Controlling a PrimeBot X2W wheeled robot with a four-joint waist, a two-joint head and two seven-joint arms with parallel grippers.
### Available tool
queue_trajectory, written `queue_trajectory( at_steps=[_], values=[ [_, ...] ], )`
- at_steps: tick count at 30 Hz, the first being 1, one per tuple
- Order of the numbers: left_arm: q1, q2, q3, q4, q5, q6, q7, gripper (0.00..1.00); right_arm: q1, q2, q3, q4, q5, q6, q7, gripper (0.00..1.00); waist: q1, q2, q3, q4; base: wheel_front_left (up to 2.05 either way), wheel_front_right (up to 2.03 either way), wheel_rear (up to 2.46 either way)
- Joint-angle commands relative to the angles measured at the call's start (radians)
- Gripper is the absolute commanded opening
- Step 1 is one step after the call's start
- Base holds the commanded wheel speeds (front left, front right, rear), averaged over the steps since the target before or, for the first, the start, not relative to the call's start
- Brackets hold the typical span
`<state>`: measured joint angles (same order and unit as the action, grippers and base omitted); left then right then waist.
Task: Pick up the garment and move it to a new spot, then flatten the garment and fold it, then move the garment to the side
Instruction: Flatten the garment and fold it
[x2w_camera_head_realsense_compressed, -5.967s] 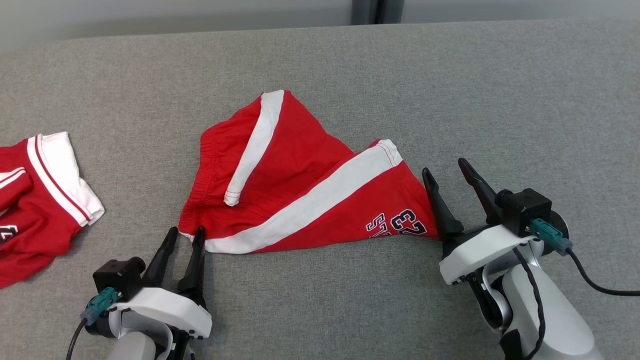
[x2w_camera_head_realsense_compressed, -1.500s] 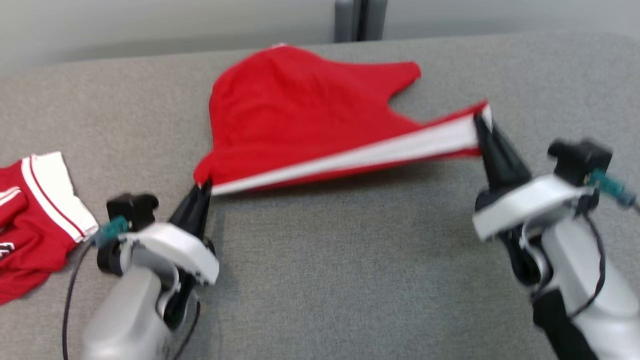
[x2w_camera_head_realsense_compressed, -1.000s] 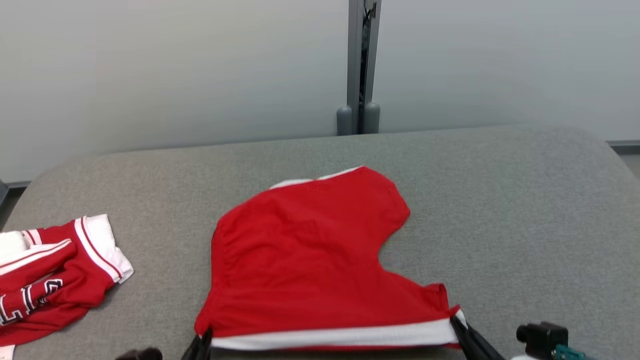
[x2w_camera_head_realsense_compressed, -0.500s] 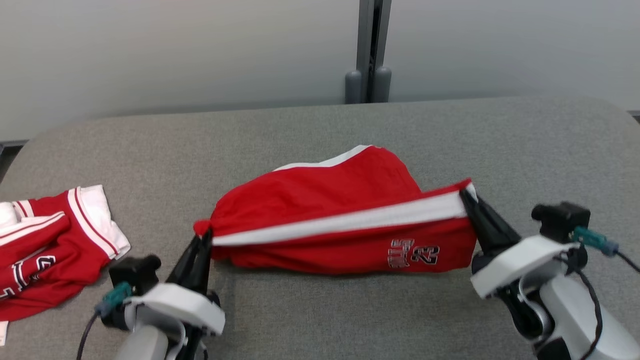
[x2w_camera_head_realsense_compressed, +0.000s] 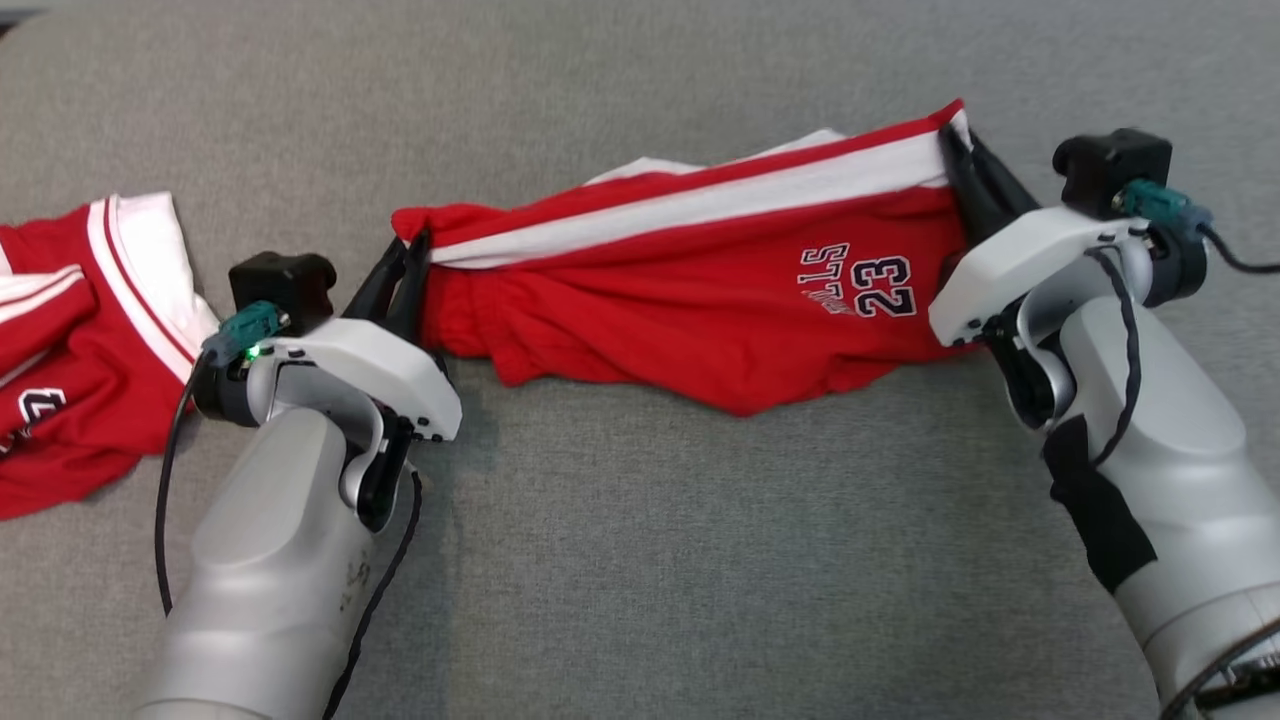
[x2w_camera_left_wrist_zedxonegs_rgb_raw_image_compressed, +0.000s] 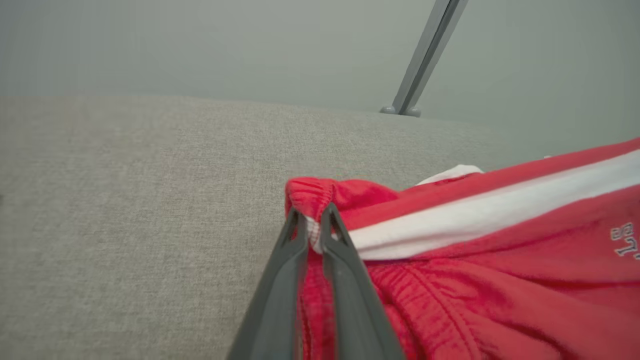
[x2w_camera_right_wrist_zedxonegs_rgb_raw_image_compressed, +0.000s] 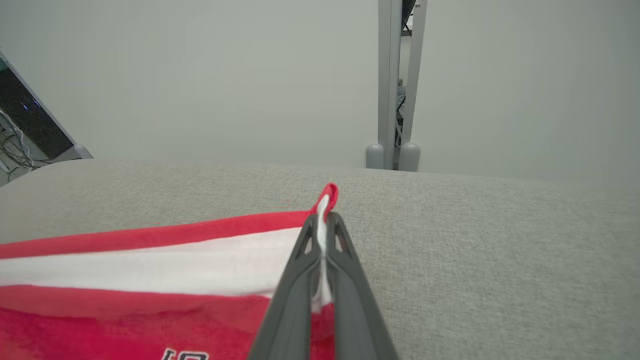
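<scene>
The garment (x2w_camera_head_realsense_compressed: 700, 290) is a pair of red shorts with a white side stripe and the number 23, stretched taut between both grippers above the grey table. My left gripper (x2w_camera_head_realsense_compressed: 408, 258) is shut on its waistband corner at the left end; in the left wrist view the left gripper (x2w_camera_left_wrist_zedxonegs_rgb_raw_image_compressed: 311, 220) pinches the gathered red waistband (x2w_camera_left_wrist_zedxonegs_rgb_raw_image_compressed: 320, 192). My right gripper (x2w_camera_head_realsense_compressed: 962, 150) is shut on the hem corner at the right end; in the right wrist view the right gripper (x2w_camera_right_wrist_zedxonegs_rgb_raw_image_compressed: 324, 220) clamps the white stripe's edge (x2w_camera_right_wrist_zedxonegs_rgb_raw_image_compressed: 324, 202). The rest of the shorts hangs down in loose folds between them.
A second red and white garment (x2w_camera_head_realsense_compressed: 70, 330) lies crumpled at the table's left edge, close to my left arm. The grey fabric table (x2w_camera_head_realsense_compressed: 650, 560) spreads out below the shorts. A pale wall and a grey post (x2w_camera_right_wrist_zedxonegs_rgb_raw_image_compressed: 395, 85) stand behind the table.
The head camera has tilted down, so the wall has left the head view. The shorts stay stretched between both shut grippers, and more of the printed side now hangs down in front.
</scene>
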<state>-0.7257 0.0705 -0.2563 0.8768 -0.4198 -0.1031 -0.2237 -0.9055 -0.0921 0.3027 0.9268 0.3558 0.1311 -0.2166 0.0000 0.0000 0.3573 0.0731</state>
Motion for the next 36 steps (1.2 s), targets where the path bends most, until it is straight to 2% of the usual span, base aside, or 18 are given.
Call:
queue_trajectory(
  at_steps=[1,3,4,5,6,7,8,14,19,25,31,32,33,34,36],
  values=[
    [-0.029,0.001,-0.004,0.033,-0.002,0.008,-0.008,0.0,-0.033,0.003,-0.021,0.044,-0.023,-0.001,-0.017,0.0,0.0,0.0,0.056,0.032,0.0,0.0,0.0],
    [-0.056,-0.002,-0.012,0.07,-0.004,0.008,-0.015,0.0,-0.062,0.01,-0.039,0.094,-0.045,-0.001,-0.028,0.0,0.0,0.0,0.066,0.034,0.0,0.0,0.0],
    [-0.064,-0.004,-0.014,0.087,-0.01,0.006,-0.017,0.44,-0.072,0.015,-0.046,0.116,-0.044,-0.001,-0.034,0.0,0.0,0.0,0.069,0.034,0.0,0.0,0.0],
    [-0.07,-0.007,-0.018,0.099,-0.015,0.004,-0.022,1.0,-0.08,0.02,-0.055,0.13,-0.039,-0.001,-0.037,0.0,0.0,0.0,0.071,0.034,0.0,0.0,0.0],
    [-0.074,-0.01,-0.022,0.11,-0.019,0.002,-0.024,1.0,-0.09,0.023,-0.062,0.142,-0.041,-0.001,-0.042,0.1,0.0,0.0,0.072,0.034,0.0,0.0,0.0],
    [-0.078,-0.011,-0.024,0.114,-0.023,0.0,-0.031,1.0,-0.093,0.027,-0.069,0.148,-0.031,-0.001,-0.045,0.44,0.0,0.0,0.072,0.034,0.0,0.0,0.0],
    [-0.079,-0.014,-0.026,0.115,-0.021,0.002,-0.033,1.0,-0.093,0.031,-0.075,0.152,-0.025,-0.001,-0.046,1.0,0.0,0.0,0.07,0.033,0.0,0.0,0.0],
    [-0.001,-0.015,0.015,0.015,-0.011,0.035,-0.042,1.0,-0.032,0.037,-0.119,0.066,0.014,-0.001,-0.05,1.0,0.0,0.0,0.047,0.036,0.0,0.0,0.0],
    [0.07,-0.017,0.05,-0.062,0.004,0.047,-0.042,1.0,0.043,0.027,-0.116,0.018,0.043,-0.001,-0.05,1.0,0.0,0.0,0.024,0.045,0.0,0.0,0.0],
    [0.174,-0.018,0.071,-0.149,0.002,0.05,-0.042,1.0,0.11,0.002,-0.043,0.074,0.107,-0.001,-0.048,1.0,0.0,0.0,0.006,0.066,0.0,0.0,0.0],
    [0.216,-0.017,0.043,-0.193,-0.007,0.056,-0.043,1.0,0.123,0.021,0.042,0.14,0.169,0.001,0.038,1.0,0.0,0.0,0.013,0.097,0.0,0.0,0.0],
    [0.22,-0.016,0.041,-0.198,-0.007,0.06,-0.043,1.0,0.127,0.025,0.06,0.142,0.18,0.001,0.054,0.93,0.0,0.0,0.013,0.1,0.0,0.0,0.0],
    [0.225,-0.017,0.038,-0.202,-0.006,0.063,-0.043,1.0,0.133,0.028,0.08,0.145,0.192,0.003,0.071,0.42,0.0,0.0,0.012,0.102,0.0,0.0,0.0],
    [0.229,-0.018,0.036,-0.204,-0.007,0.066,-0.043,1.0,0.14,0.031,0.098,0.143,0.201,0.003,0.078,0.0,0.0,0.0,0.01,0.103,0.0,0.0,0.0],
    [0.236,-0.017,0.037,-0.205,-0.003,0.07,-0.043,1.0,0.155,0.031,0.129,0.146,0.22,0.003,0.086,0.0,0.0,0.0,0.0,0.102,0.0,0.0,0.0]
  ],
)
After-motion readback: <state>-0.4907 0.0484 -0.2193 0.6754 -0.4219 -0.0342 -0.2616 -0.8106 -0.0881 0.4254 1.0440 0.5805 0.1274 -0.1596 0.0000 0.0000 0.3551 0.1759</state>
